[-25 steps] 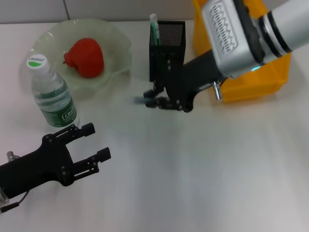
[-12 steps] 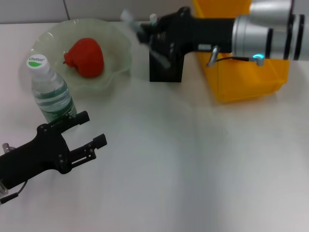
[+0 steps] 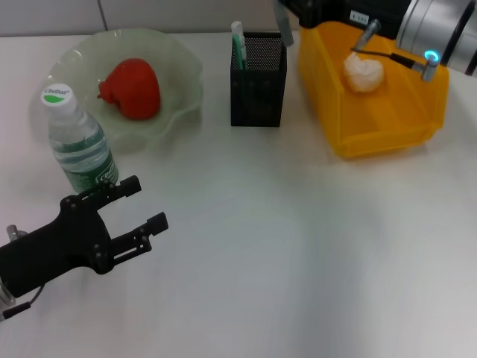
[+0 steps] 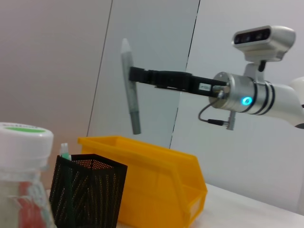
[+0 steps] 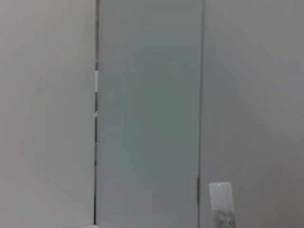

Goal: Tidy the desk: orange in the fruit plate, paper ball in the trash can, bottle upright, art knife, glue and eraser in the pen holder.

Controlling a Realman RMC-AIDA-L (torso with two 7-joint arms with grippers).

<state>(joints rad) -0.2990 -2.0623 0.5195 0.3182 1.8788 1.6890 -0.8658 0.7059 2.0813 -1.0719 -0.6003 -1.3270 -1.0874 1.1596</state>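
Head view: right gripper [image 3: 287, 9] raised at 12 o'clock, above the black mesh pen holder [image 3: 258, 82] and beside the yellow bin [image 3: 373, 119], with its fingertips cut off at the frame edge. Left wrist view: same right gripper [image 4: 135, 76], fingers clamped on a grey art knife [image 4: 129, 85], held nearly upright in the air, pinched above its middle, lower end hanging well above the pen holder [image 4: 88, 194] and apart from it. Green-and-white glue stick [image 3: 238, 45] standing inside the pen holder at its 9 o'clock corner. Crumpled paper ball [image 3: 363, 72] lying in the yellow bin. Red fruit [image 3: 133, 88] resting in the pale green fruit plate [image 3: 182, 63] at 10 o'clock. Water bottle [image 3: 78, 142] upright on the white counter [image 3: 298, 246], just at 6 o'clock of the plate. Left gripper [image 3: 149, 205] hovering low at 8 o'clock, fingers spread wide, holding nothing, upper finger close beside the bottle's base.
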